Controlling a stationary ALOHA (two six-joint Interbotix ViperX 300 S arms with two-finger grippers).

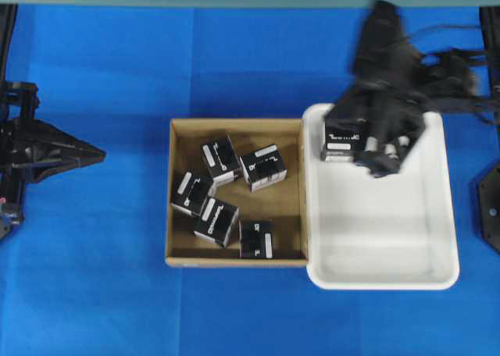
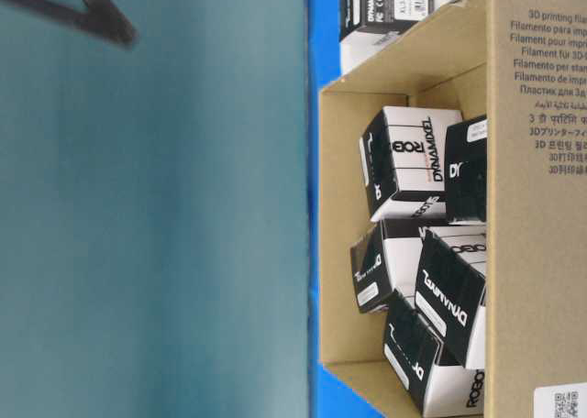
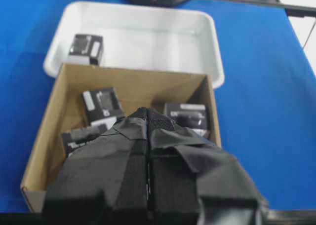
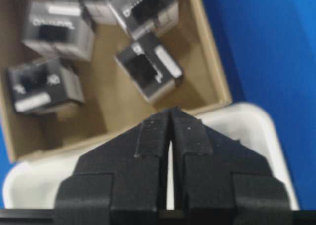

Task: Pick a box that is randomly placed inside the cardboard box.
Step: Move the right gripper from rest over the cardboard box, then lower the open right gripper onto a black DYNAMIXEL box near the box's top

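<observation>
The cardboard box (image 1: 234, 126) sits mid-table and holds several small black boxes, among them one (image 1: 263, 167) near its far right corner. One more black box (image 1: 344, 141) stands in the far left corner of the white tray (image 1: 383, 282). My right gripper (image 1: 381, 162) hovers over the tray beside that box. In the right wrist view its fingers (image 4: 171, 114) are shut with nothing between them, above the tray rim (image 4: 256, 121). My left gripper (image 1: 98, 154) rests at the table's left, apart from the cardboard box. It is shut and empty (image 3: 147, 112).
Blue cloth covers the table on all sides of the two containers. The white tray touches the cardboard box's right wall. The right arm's dark links (image 1: 391, 51) hang over the tray's far edge.
</observation>
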